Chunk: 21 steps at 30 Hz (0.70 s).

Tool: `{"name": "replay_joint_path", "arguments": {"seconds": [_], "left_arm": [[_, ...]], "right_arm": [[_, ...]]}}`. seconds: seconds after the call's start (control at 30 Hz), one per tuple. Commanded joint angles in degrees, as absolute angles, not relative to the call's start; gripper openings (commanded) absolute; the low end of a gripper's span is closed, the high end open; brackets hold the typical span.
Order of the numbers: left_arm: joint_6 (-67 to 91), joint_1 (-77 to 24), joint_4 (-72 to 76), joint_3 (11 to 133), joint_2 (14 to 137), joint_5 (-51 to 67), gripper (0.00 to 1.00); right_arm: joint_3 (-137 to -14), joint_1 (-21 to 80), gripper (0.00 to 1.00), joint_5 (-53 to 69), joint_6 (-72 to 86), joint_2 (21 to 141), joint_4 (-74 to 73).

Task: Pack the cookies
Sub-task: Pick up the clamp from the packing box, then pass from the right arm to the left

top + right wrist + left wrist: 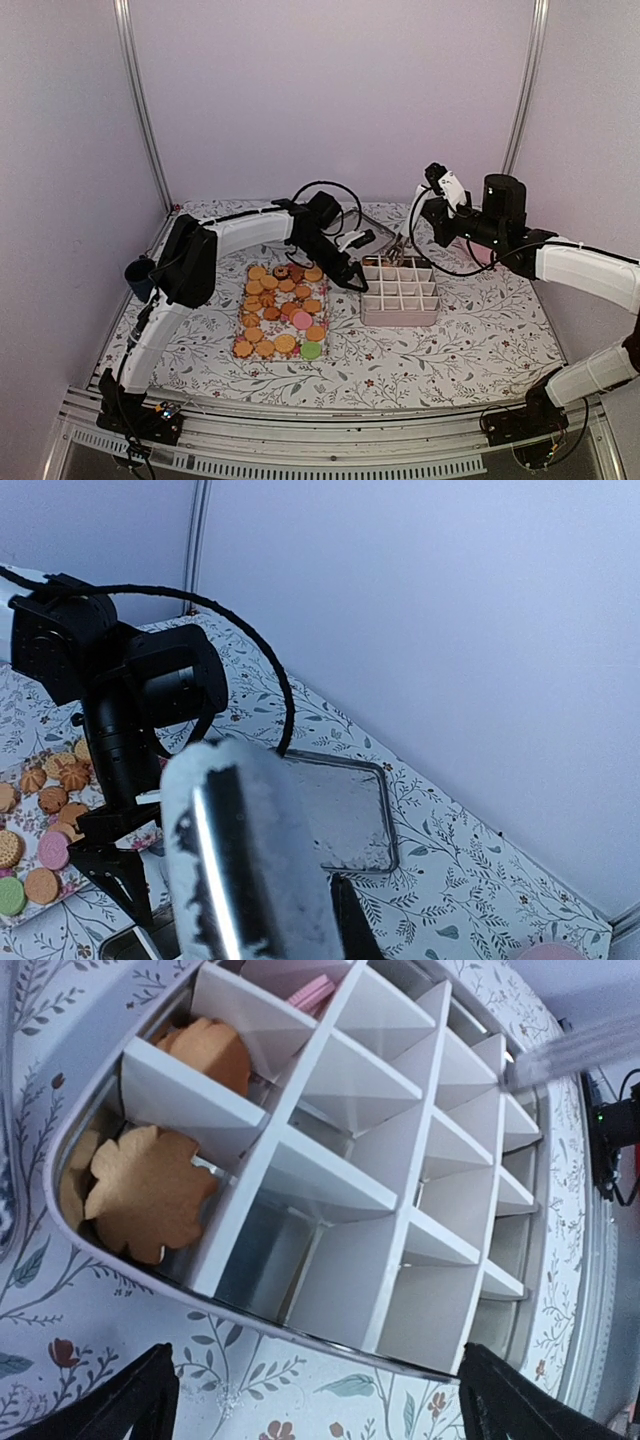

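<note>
Left pincer [312, 1385] hung low over one end of the pale, tin-like box with a white grid of dividers [400, 312]. Its two dark fingertips [140, 1405] were spread wide, with nothing between them. In the left wrist view, just ahead of those tips, two flower-edged golden-orange cookies [150, 1195] already lay in the end cells, and something pink showed in a cell farther along. The cells directly under the pincer looked bare.

The supply of small round cookies [280, 310] was mostly orange-golden, with a few pink, green and dark brown. It lay on a rectangular flower-patterned tray [243, 300] just beside the pincer, on the side away from the box and back toward its own arm's base. The tray's long axis ran across the pincer's reach, from its far end near the wrist down toward the table's near edge. The closest discs were thus a short sideways swing away.

Right pincer [440, 183] was raised well above the table beyond the far side of the box, its fingers pressed together on a long, silvery object. The whole box stood between it and the tray.

By my judgement the left arm was plainly the nearer one for fetching the next cookie. That move would turn on crossing from box to tray without clipping the box rim.
</note>
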<state>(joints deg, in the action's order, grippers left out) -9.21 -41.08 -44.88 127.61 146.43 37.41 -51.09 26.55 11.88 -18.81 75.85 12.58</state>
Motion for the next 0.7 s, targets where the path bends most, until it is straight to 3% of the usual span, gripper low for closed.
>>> {"name": "replay_joint_path", "arguments": {"seconds": [0.0,0.27,0.5,0.67], "left_arm": [[-10.15,-41.34,-50.22,130.71,144.28,37.12,0.99],[-12.18,-36.72,-54.54,130.62,134.96,48.00,0.99],[-26.46,-34.08,-64.71,125.08,126.61,54.33,0.99],[-33.16,-34.21,-67.40,114.98,119.05,55.41,0.88]], "right_arm": [[-53.19,26.37,0.00,14.33,-14.53,72.04,11.99],[-53.12,27.57,0.00,17.46,-8.03,72.53,13.33],[-55.87,29.26,0.00,23.98,-2.39,74.84,15.30],[-58.54,32.98,0.00,27.77,1.87,78.80,17.07]]}}
